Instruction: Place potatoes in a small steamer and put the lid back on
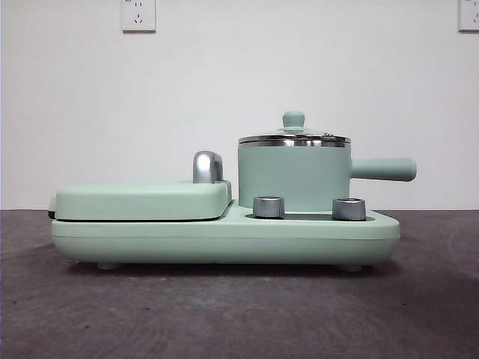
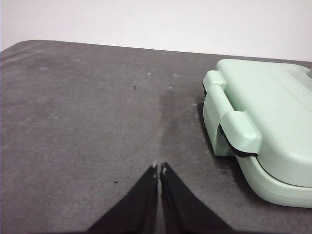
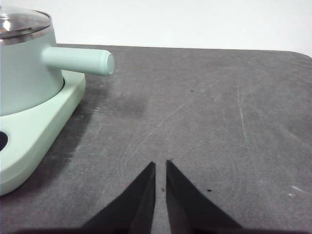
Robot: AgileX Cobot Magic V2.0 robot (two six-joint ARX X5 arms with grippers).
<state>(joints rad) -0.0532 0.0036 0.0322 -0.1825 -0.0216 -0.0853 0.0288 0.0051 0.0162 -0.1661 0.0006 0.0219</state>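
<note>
steamer point(image 1: 293, 179): mint green, steel rim
lid point(image 1: 293, 137): clear glass, mint-green knob
griddle point(image 1: 142, 200): mint green
table point(image 1: 239, 314): dark grey

White wall point(image 1: 239, 90) — 2 sockets point(image 1: 138, 15)

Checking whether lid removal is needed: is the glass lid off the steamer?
No, the lid sits on the steamer rim.

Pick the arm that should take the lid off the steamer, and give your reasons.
Right, probably. The right gripper sits on the side of the steamer, its handle and lid in view. The left gripper faces only the closed griddle. Both grippers are shut and empty.
</note>
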